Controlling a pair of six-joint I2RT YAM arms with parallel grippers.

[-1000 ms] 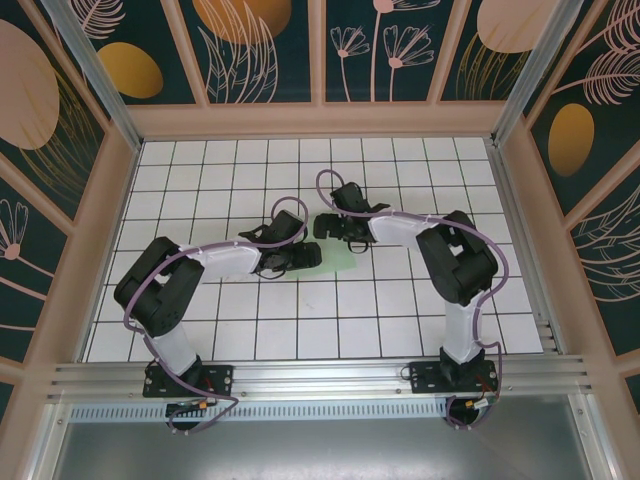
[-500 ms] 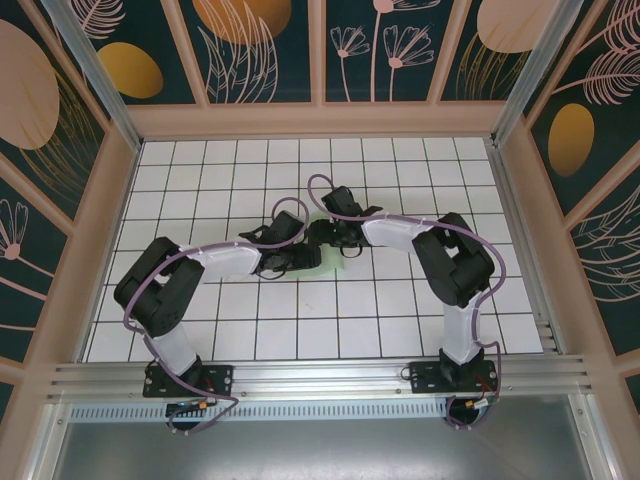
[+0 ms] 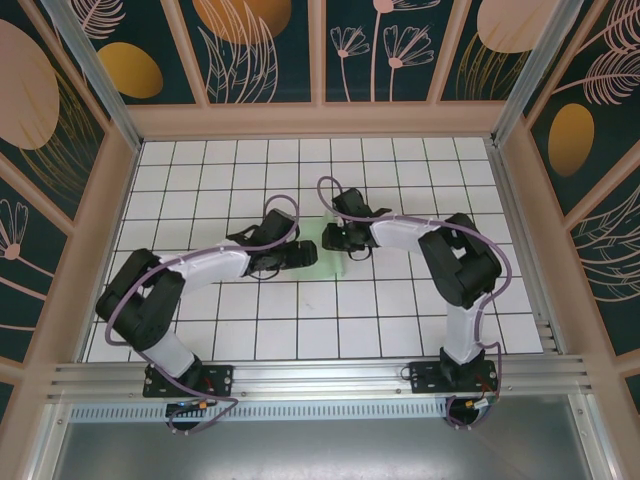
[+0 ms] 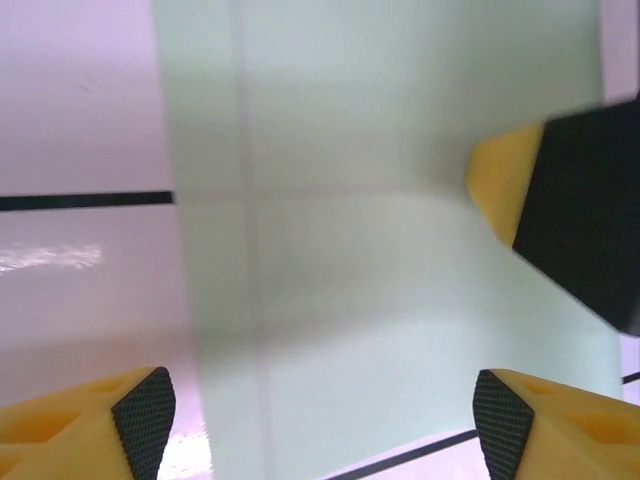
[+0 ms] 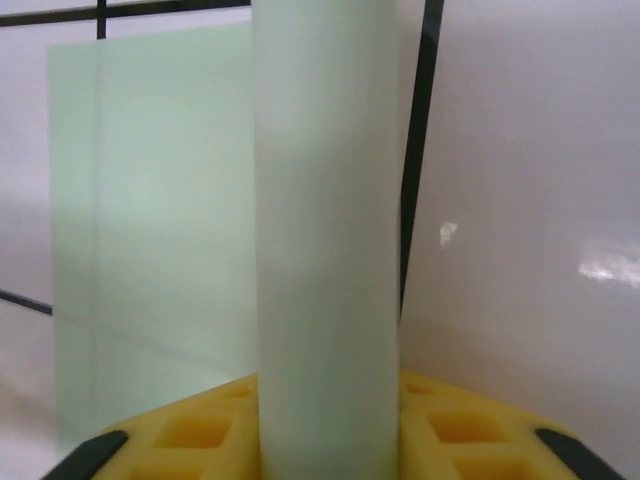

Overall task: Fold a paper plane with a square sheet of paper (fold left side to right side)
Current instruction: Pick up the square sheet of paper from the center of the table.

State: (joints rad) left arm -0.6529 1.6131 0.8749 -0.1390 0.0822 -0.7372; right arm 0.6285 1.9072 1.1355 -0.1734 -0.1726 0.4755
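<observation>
The square sheet of paper (image 3: 330, 264) is pale green and lies mid-table between the two grippers. In the left wrist view the sheet (image 4: 380, 250) lies flat on the tiles, with a tile line showing faintly through near its left edge. My left gripper (image 3: 300, 256) hovers low over it, open (image 4: 320, 415), its pads apart with nothing held. My right gripper (image 3: 335, 240) is closing on a raised band of the sheet (image 5: 325, 250), which stands between its yellow fingers (image 5: 190, 440). One right finger (image 4: 570, 210) enters the left wrist view. The paper plane is not yet folded.
White grid tiles (image 3: 250, 330) cover the table, which is fenced by wooden rails (image 3: 320, 120) and patterned panels. The two arms bend in toward each other over the middle. Open tiles lie in front of and behind the grippers.
My right gripper is closing onto the paper's edge and has lifted a band of it. The left arm has risen a little, and its gripper stays open over the sheet.
</observation>
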